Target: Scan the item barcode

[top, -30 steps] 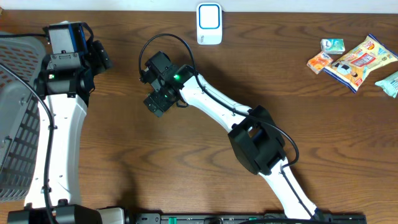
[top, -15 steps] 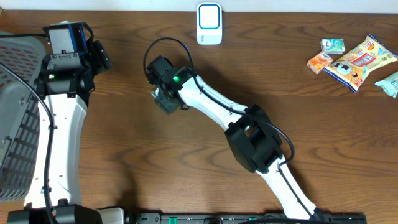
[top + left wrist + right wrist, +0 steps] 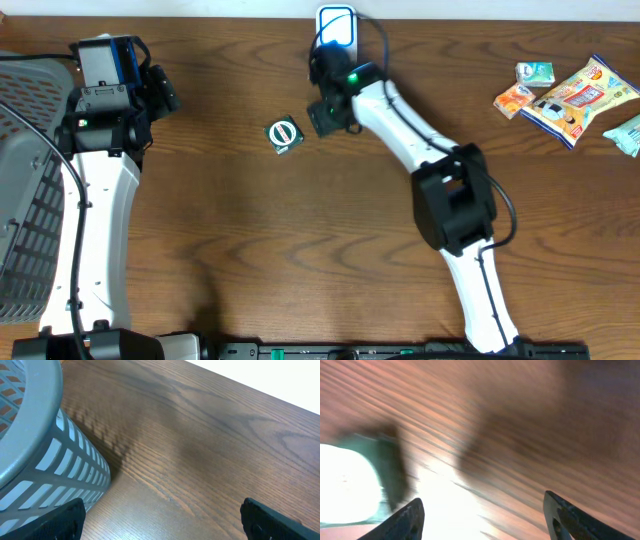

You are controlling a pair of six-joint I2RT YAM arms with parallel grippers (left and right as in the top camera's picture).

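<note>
A small dark-green item (image 3: 283, 135) with a round white-ringed mark lies flat on the wooden table, free of both grippers. The white scanner (image 3: 336, 38) with its blue window stands at the table's back edge. My right gripper (image 3: 323, 117) hovers just right of the item and below the scanner. In the blurred right wrist view this gripper (image 3: 482, 517) is open, with only table between its fingers. A bright white and teal shape (image 3: 350, 485) shows at the left; I cannot tell what it is. My left gripper (image 3: 160, 90) (image 3: 167, 522) is wide open and empty over bare wood.
A grey slatted basket (image 3: 25, 180) (image 3: 35, 450) stands at the left edge beside the left arm. Several snack packets lie at the back right, the largest a yellow and blue bag (image 3: 580, 98), with small ones (image 3: 513, 98) beside it.
The right arm has swung right and toward the back, up near the scanner. The green item, earlier at its jaws, now lies loose on the table. The left arm has stayed still.
</note>
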